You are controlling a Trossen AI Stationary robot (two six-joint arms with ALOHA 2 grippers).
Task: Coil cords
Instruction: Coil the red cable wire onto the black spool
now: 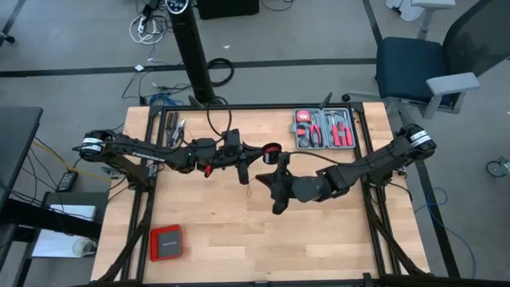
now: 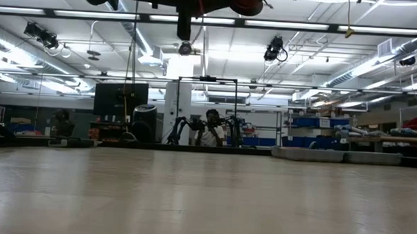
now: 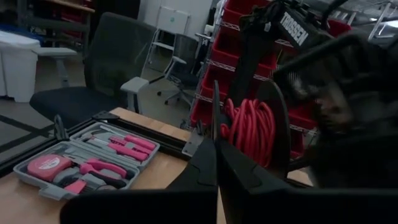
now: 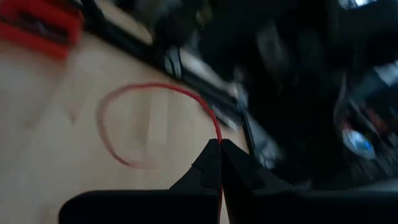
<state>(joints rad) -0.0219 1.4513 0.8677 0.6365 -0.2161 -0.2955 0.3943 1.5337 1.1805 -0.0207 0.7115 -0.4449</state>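
The left pincer (image 1: 244,171) hangs above the middle of the counter (image 1: 319,239), its fingers pressed together on the rim of the black spool of red cord (image 3: 252,129), whose wound bundle sits just beyond its tips. Just to its right, the right pincer (image 4: 220,144) is clamped on the same cord, which curves away from its tips in a loose loop over the wood. The grey tool tray (image 1: 323,129) lies at the far edge.

**Red cord, thin, flexible: one item**

Cord (image 4: 163,88): very thin red wire. In the right wrist view a free length curves in an open loop above the light wood tabletop, its end pinched between closed dark fingertips. In the left wrist view the remainder shows as a tight bundle of parallel turns (image 3: 250,129), wound upright on a dark holder.
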